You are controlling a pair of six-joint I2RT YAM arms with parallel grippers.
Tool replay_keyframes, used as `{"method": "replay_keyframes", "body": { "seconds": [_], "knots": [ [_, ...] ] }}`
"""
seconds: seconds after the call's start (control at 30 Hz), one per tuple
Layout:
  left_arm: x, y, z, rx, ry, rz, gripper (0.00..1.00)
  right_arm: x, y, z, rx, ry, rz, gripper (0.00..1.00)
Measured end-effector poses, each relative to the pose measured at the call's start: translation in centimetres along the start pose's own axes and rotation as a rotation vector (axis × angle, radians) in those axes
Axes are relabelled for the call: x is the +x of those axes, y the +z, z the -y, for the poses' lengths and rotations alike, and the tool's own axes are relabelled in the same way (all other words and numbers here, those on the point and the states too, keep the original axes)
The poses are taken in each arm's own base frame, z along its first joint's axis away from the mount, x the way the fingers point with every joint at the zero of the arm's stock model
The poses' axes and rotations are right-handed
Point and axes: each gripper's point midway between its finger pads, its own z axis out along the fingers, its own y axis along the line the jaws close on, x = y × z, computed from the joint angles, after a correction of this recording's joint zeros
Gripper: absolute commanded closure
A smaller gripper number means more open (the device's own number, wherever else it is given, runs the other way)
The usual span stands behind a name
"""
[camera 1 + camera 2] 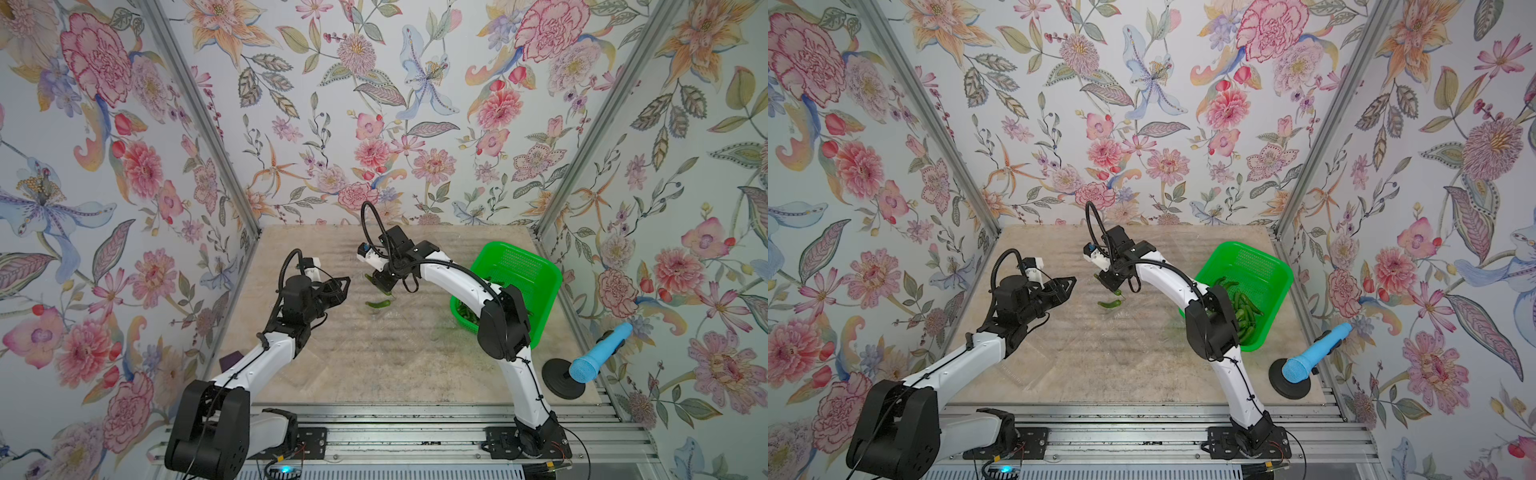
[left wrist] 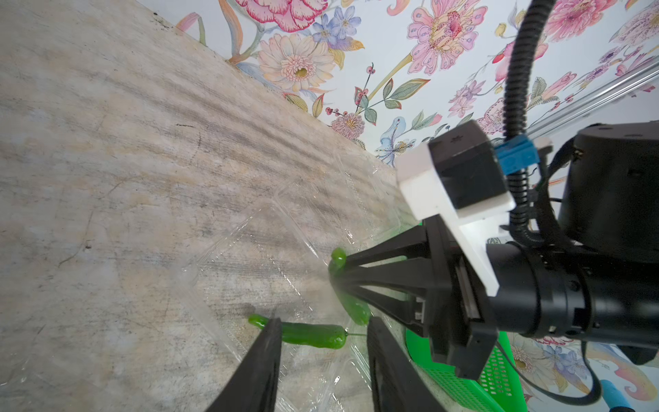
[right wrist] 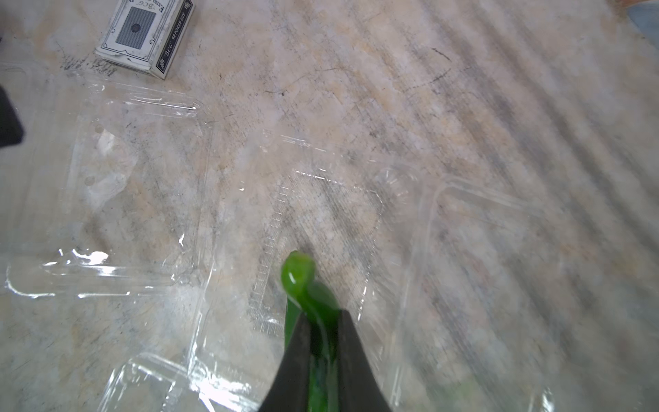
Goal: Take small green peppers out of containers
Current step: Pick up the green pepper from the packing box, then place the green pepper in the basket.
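In both top views, floral wallpaper boxes in a worn, mottled beige table [image 1: 457, 243]. A loose pepper [image 1: 379, 304] lies crosswise mid-table, and a green basket [image 1: 519, 266] hugs the right edge. Left wrist view: the left gripper [image 2: 321, 360] is spread, fingers flanking that pepper at a clear container [image 2: 249, 249]. Right wrist view: the right gripper [image 3: 322, 342] pinches a held pepper [image 3: 297, 274], curled tip forward, above see-through containers [image 3: 124, 178]; bare tabletop lies beyond.

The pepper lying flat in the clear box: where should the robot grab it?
Mid-body of the pepper, from straight above, pinching across its narrow width. It lies flat in the box; its tip tapers and its stem is thin.
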Motion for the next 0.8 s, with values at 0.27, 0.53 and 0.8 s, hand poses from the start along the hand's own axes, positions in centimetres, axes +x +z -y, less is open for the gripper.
{"method": "replay_keyframes", "body": {
  "seconds": [0.27, 0.53, 0.8],
  "knots": [
    [0.2, 2.5, 4.6, 0.085, 0.055, -0.036, 0.57, 1.4, -10.9, 6.8, 0.136, 0.141, 0.161, 0.94],
    [3.0, 8.3, 12.0, 0.207, 0.137, -0.135, 0.57, 9.8, -20.1, 14.9, 0.359, 0.378, 0.234, 0.94],
    [9.8, 15.8, 22.2, 0.380, 0.245, -0.261, 0.57, 23.9, -21.6, 18.9, 0.498, 0.769, 0.194, 0.92]
  ]
}}
